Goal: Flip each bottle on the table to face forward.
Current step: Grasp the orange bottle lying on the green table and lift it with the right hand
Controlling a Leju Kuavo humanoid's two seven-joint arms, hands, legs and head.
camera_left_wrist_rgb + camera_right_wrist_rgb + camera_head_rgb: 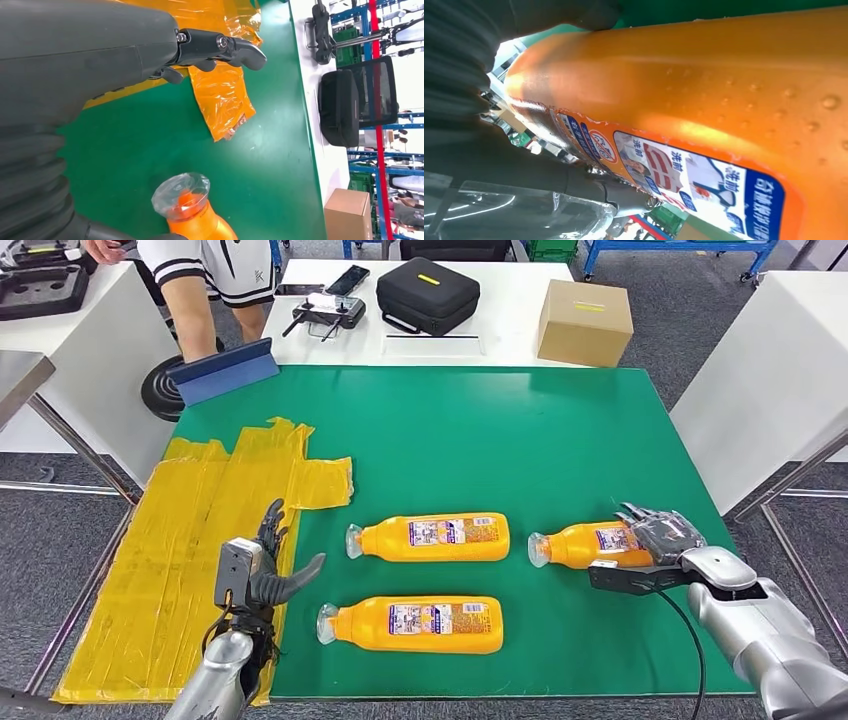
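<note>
Three orange bottles with clear caps lie on their sides on the green mat, caps pointing left. The middle bottle and the near bottle show their labels upward. My right hand grips the right bottle at its base end; the right wrist view presses close against that bottle's orange side and label. My left hand hovers open over the mat's left edge, left of the middle bottle, whose cap shows above the thumb in the left wrist view.
Crumpled yellow plastic film covers the table left of the mat. Behind the mat, a white table carries a black case, a cardboard box and a controller. A person stands at the back left beside a blue tablet.
</note>
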